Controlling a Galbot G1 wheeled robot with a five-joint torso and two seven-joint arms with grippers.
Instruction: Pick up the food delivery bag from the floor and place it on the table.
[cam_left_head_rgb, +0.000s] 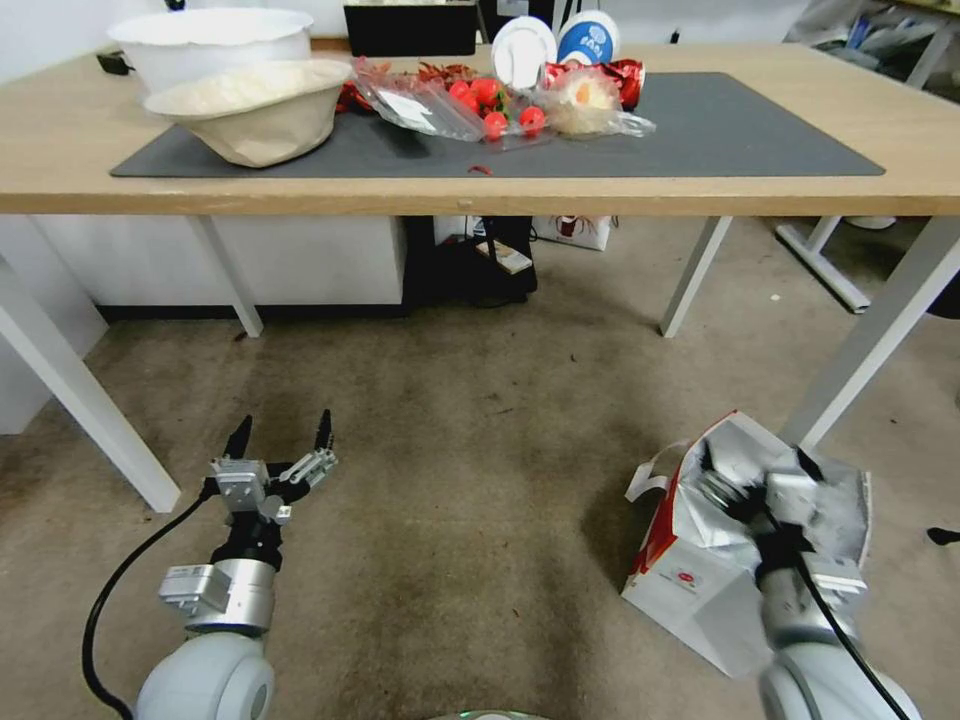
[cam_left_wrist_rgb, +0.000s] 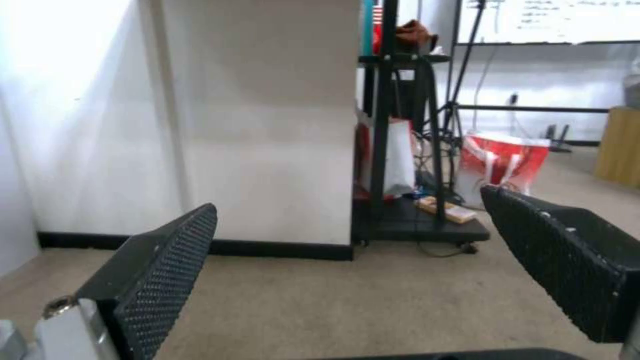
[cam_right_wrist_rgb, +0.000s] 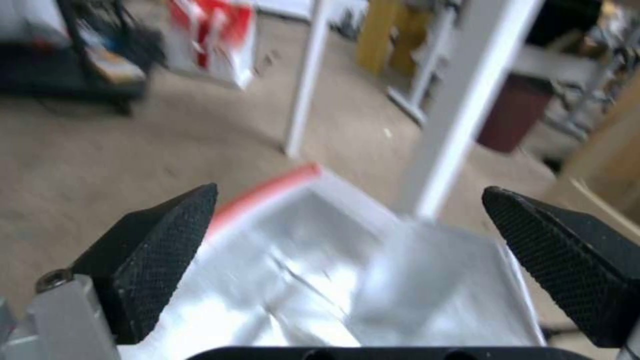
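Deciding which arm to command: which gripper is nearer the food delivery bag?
Right. The right gripper hangs open just over the food delivery bag and its foil-lined mouth; the left gripper hovers open above bare carpet, well off to the bag's left.

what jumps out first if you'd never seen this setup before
The food delivery bag on the carpet at the robot's right, foil mouth gaping, with the right gripper open just above it. Next, the table ahead, its grey mat crowded with bowls and red food packets at the far side. The left gripper hangs open over bare carpet.

An office or lab room: worn carpet (cam_left_head_rgb: 450, 480); white-legged table (cam_left_head_rgb: 60, 150); whiteboard (cam_left_wrist_rgb: 547, 20); black equipment rack (cam_left_wrist_rgb: 407, 150)
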